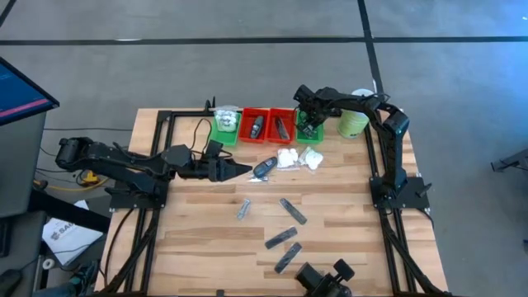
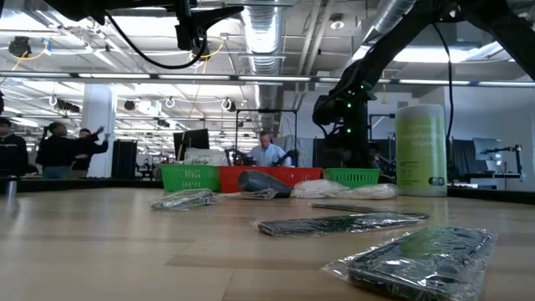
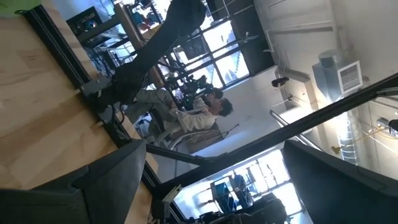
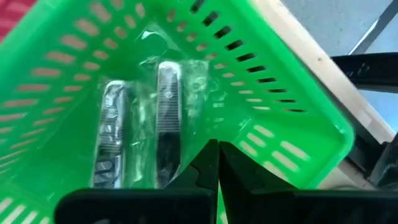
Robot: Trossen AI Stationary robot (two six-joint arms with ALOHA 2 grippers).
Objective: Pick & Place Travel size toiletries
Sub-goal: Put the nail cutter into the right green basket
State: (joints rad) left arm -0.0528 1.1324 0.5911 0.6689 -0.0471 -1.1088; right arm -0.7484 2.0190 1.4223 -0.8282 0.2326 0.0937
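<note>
My right gripper point(image 4: 217, 155) is shut and points down into the green tray point(image 1: 309, 130) at the far right of the tray row. In the tray lie two dark combs point(image 4: 166, 118) in clear wrap, just past the fingertips. My left gripper point(image 1: 239, 171) hangs open above the table's left half with nothing between its fingers. On the table lie white packets point(image 1: 299, 159), a black oval piece point(image 1: 264, 169), a silvery tube point(image 1: 243, 209) and dark grey flat bars point(image 1: 293, 210), each flat on the wood. My right gripper comes from above, slanting down into the green tray. Its closed fingertips point(image 4: 208, 163) stand at the edge of the clear wrap point(image 4: 186, 134) around one dark comb. Whether they touch or pinch the wrap, I cannot tell.
Two red trays point(image 1: 268, 125) and another green tray point(image 1: 225, 128) line the far edge. A tall pale green canister point(image 1: 353, 124) stands right of them. More wrapped bars point(image 1: 283, 247) lie toward the near edge. People show in the room beyond.
</note>
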